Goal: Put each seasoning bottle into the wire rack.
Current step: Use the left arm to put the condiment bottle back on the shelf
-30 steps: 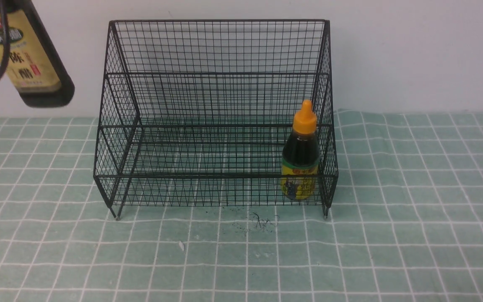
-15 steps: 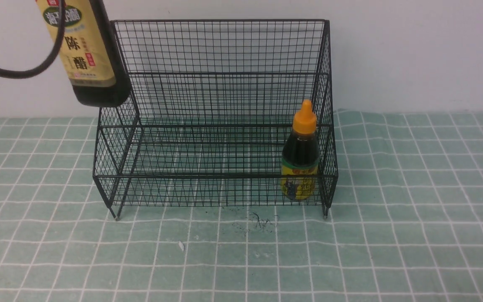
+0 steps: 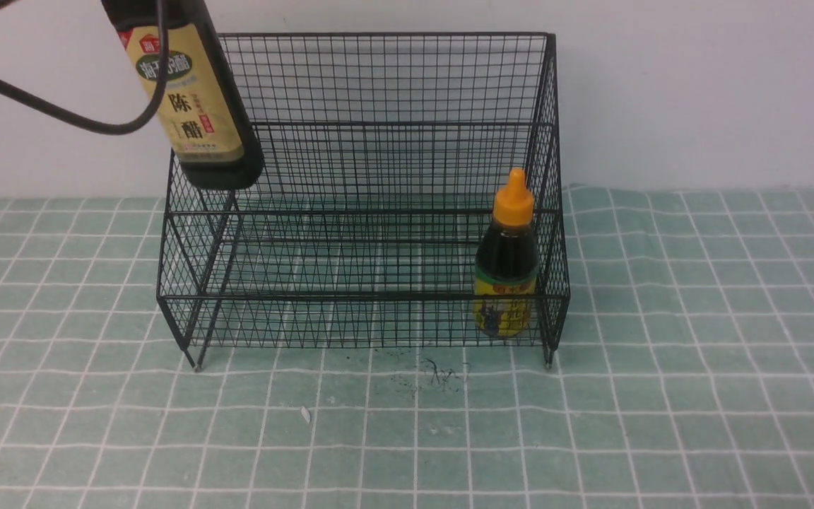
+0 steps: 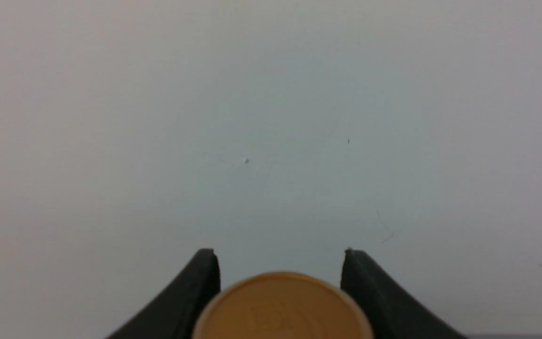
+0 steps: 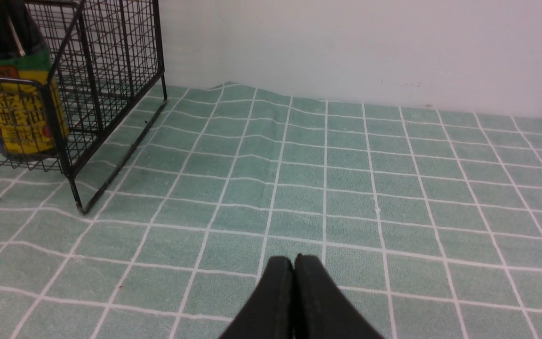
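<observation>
The tall bottle, dark with a tan label, hangs slightly tilted in the air over the left end of the black wire rack. Its base is level with the rack's upper step. In the left wrist view its gold cap sits between the two black fingers of my left gripper, which is shut on the bottle. The short bottle with its orange nozzle cap stands upright in the rack's lower front right corner and also shows as the yellow-labelled bottle. My right gripper is shut and empty, low over the cloth, right of the rack.
A green checked cloth covers the table, with a white wall behind. A black cable loops down at the upper left beside the tall bottle. Small dark specks lie in front of the rack.
The tall bottle has been carried to the right, from beyond the rack's left side to over its left end, and has turned more upright. The short bottle and right gripper have not moved.
</observation>
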`<state>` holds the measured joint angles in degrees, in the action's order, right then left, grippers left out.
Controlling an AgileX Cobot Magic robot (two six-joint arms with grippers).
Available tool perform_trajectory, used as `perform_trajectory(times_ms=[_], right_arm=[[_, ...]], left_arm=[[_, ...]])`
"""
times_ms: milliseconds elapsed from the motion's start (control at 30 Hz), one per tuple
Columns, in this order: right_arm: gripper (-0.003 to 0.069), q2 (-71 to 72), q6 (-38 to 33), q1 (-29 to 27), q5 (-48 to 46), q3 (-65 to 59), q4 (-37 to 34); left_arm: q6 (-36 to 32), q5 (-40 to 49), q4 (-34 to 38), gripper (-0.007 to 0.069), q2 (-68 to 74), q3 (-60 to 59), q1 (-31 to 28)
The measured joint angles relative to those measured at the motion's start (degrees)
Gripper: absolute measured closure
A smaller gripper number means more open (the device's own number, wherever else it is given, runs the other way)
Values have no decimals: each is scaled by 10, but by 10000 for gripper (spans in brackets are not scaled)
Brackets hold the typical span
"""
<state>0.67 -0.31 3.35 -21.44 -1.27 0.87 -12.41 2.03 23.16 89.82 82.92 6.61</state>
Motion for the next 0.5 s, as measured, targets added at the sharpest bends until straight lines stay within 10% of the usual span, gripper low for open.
perform_trajectory(times_ms=[500], right_arm=[[672, 0, 0, 0, 0, 0, 0]], left_arm=[[-11, 46, -1, 324, 59, 0, 0]])
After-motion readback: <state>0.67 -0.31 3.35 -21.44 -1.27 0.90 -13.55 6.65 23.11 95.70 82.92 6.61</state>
